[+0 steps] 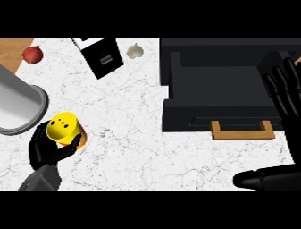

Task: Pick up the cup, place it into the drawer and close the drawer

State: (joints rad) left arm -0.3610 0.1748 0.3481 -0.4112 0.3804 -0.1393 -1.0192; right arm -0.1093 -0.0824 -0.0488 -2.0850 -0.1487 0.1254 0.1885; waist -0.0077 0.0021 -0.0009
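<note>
Fingers (44, 150) of L hand (47, 154) curled round yellow cup (64, 127), R hand (291, 89) fingers straight, open.

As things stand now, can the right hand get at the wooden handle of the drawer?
Probably yes. The right hand is open, fingers up, just to the right of the open drawer, and the wooden handle lies below and to the left of it with nothing between. The left hand holds the yellow cup far off.
</note>
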